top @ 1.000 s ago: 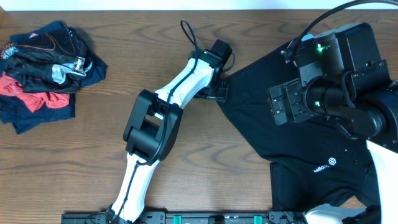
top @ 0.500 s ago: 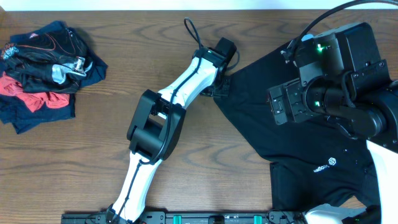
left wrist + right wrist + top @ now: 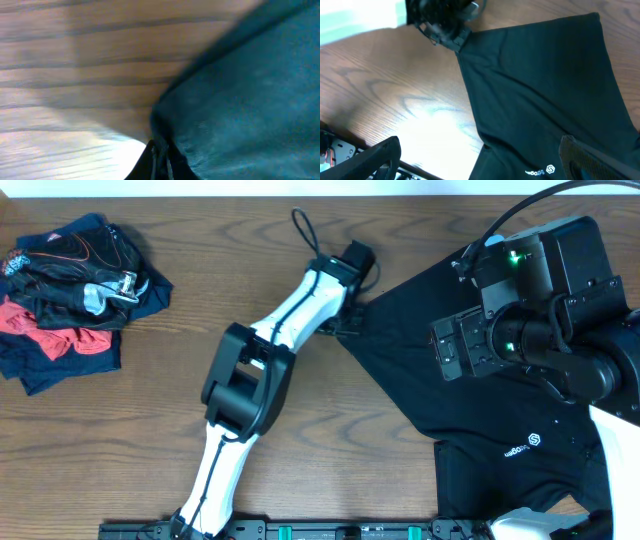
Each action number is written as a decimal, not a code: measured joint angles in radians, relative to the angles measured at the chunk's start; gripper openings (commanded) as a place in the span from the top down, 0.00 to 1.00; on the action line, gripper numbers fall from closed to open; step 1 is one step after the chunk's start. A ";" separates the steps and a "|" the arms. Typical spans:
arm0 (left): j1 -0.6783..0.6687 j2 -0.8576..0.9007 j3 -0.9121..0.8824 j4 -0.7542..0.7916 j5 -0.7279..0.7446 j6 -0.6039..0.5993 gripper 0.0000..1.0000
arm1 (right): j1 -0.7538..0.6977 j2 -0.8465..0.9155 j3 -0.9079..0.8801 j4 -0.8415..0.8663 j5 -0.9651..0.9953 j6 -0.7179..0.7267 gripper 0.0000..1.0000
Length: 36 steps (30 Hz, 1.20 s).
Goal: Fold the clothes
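Nearest, at lower right of the overhead frame, the black T-shirt lies spread on the table, white logo up, the right gripper hanging over it with jaws wide apart. Farther up at centre, the left gripper is pinched tight on the shirt's corner; the pile of other clothes sits upper left.

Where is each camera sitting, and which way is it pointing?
Overhead: above the table, facing straight down; shows T-shirt, clothes pile, left arm, right arm.
Left wrist: low, close on the shirt's corner; left gripper shut on it, at bottom edge.
Right wrist: raised, angled down across the shirt; right gripper open, fingers at bottom corners.
Shared: overhead and right wrist both show the left gripper at the shirt's corner.
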 measured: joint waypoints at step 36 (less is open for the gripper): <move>0.587 0.000 0.000 -0.146 -0.028 -0.024 0.56 | -0.028 0.189 -0.206 0.019 -0.026 0.072 0.01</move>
